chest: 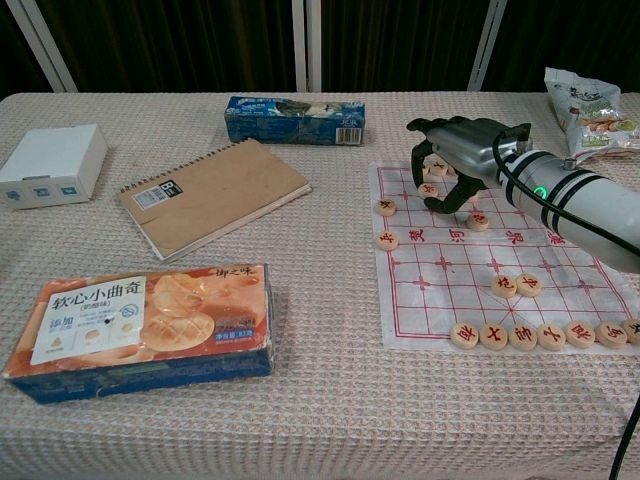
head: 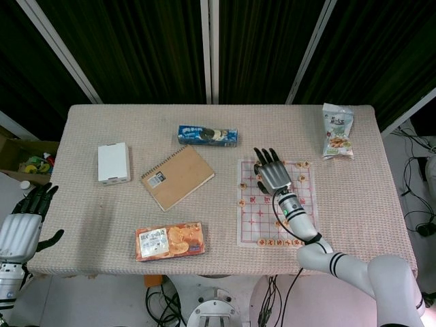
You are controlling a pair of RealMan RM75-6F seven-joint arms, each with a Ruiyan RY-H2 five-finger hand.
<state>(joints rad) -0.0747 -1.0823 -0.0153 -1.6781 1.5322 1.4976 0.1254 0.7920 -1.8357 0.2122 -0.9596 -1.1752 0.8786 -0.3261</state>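
My right hand [chest: 455, 160] hovers over the far-left corner of the white chess board sheet w/ red grid [chest: 470, 275], fingers curled down around a round wooden chess piece [chest: 429, 190], upper right of chest view; real grip I cannot tell. Left hand [head: 20, 228] at lower-left edge of head view, fingers spread, holding nothing.

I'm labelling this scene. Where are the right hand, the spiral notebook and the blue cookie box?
right hand [chest: 462, 150], chest view, on its metal back.
spiral notebook [chest: 214, 195], chest view, middle of its brown cover.
blue cookie box [head: 207, 135], head view, middle of its top face.
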